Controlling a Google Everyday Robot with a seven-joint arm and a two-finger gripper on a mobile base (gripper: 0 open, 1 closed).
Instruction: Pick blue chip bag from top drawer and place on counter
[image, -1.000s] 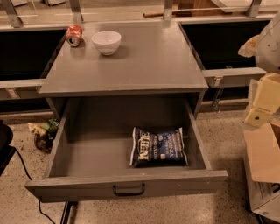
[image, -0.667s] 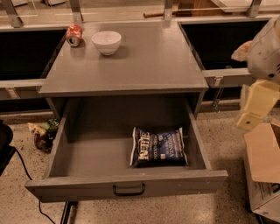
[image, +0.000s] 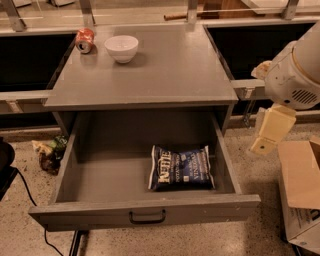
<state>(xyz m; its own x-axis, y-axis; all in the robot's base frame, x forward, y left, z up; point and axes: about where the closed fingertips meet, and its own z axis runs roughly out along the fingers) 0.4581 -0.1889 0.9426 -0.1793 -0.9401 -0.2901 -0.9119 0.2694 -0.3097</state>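
The gripper (image: 265, 140) has edged left, hanging right of the top drawer (image: 100, 215); whether it is open, I cannot tell.

Over the last second the cream-coloured gripper (image: 265, 142) has swung in from the right edge of the view, moving left and a little lower. It now hangs over the speckled floor (image: 252, 170), near the right side of the open top drawer (image: 145, 206) and just left of the cardboard box (image: 300, 175), whose top edge it overlapped before. The rounded white arm housing (image: 292, 75) above it has come further into the picture too, sitting lower and filling more of the upper right corner.
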